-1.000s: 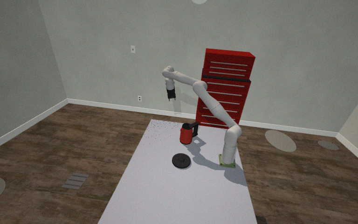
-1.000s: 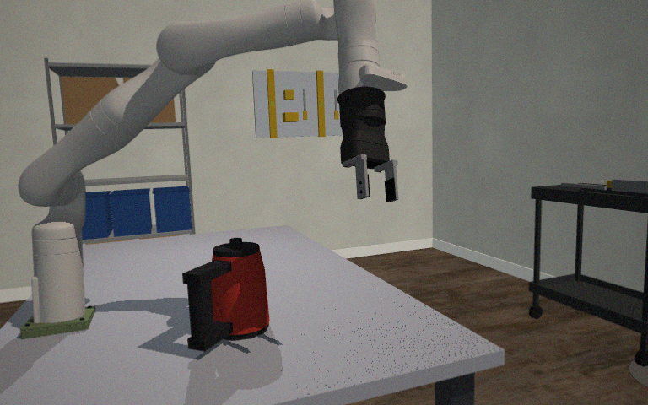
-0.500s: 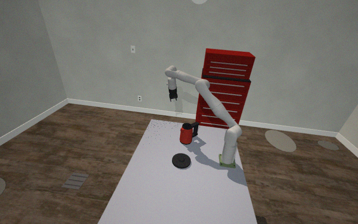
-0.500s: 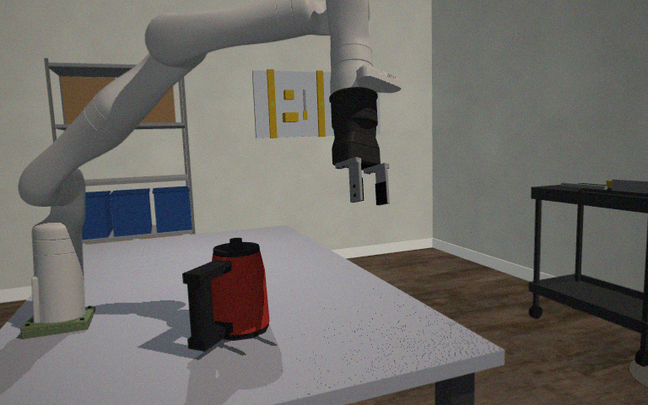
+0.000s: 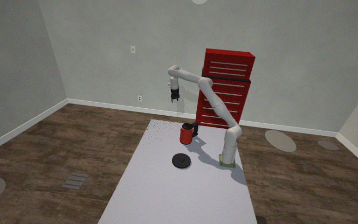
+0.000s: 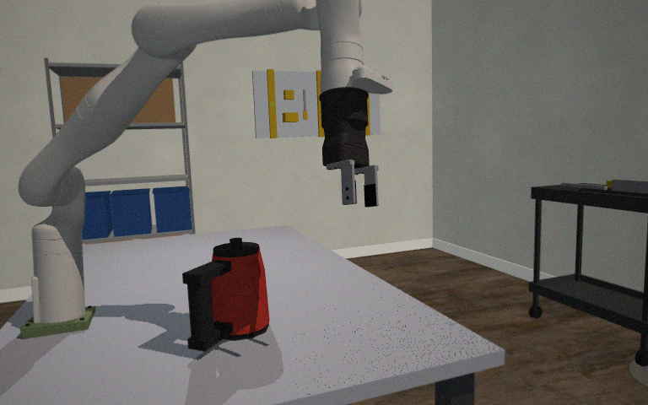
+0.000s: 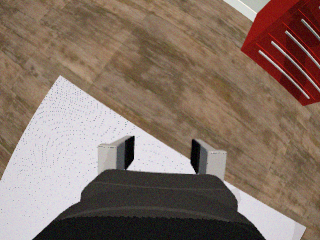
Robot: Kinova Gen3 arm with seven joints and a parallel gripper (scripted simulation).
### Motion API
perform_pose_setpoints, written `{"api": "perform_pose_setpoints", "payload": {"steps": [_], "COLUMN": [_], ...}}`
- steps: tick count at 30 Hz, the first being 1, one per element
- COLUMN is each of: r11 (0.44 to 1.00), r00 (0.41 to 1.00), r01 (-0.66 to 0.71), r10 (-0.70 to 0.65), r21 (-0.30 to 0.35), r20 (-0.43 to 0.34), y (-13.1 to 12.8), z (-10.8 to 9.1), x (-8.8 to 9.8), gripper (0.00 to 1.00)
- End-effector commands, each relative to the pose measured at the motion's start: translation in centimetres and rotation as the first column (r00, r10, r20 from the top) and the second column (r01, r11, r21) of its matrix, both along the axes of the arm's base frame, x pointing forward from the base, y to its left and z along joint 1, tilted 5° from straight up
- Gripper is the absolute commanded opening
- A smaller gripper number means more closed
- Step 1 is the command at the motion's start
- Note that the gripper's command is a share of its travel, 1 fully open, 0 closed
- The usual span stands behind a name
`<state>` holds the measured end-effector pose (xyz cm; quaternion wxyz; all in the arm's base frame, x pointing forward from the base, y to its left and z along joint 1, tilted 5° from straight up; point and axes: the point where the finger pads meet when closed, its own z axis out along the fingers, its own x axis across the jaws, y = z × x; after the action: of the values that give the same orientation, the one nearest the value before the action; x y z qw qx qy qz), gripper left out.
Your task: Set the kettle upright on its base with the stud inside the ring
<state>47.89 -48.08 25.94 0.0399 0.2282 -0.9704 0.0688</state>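
A red kettle [image 5: 186,133] with a black lid and a black handle stands upright on the white table, near its far end; it also shows in the exterior view [image 6: 234,294]. The round black base [image 5: 181,160] with its stud lies flat on the table, apart from the kettle and nearer the camera. My gripper [image 5: 174,99] hangs high in the air over the table's far corner, well above and beyond the kettle. Its fingers [image 6: 359,188] point down, open and empty. The wrist view [image 7: 163,155] shows the table corner and the floor between them.
A red tool chest [image 5: 224,88] stands behind the table's far end. The arm's green mount [image 5: 227,161] sits at the table's right edge. A black cart [image 6: 592,253] stands to the right on the wooden floor. A shelf with blue bins [image 6: 128,210] is against the wall.
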Motion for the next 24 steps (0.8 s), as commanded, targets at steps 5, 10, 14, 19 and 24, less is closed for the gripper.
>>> {"api": "perform_pose_setpoints", "payload": {"steps": [5,10,14,19,24], "r11": [0.998,0.995,0.988,0.976,0.96], "r00": [0.998,0.995,0.989,0.978,0.963], "r01": [-0.062,-0.098,-0.146,-0.207,-0.268], "r10": [0.062,0.097,0.146,0.206,0.268], "r21": [0.02,0.031,0.046,0.062,0.078], "r20": [0.002,0.003,0.005,0.01,0.016], "y": [-0.1,0.1,0.4,0.8,1.3], "z": [0.3,0.3,0.3,0.3,0.3], "x": [-1.2,-1.5,-2.0,-2.6,-3.1], "gripper": [1.0,1.0,1.0,1.0,1.0]}}
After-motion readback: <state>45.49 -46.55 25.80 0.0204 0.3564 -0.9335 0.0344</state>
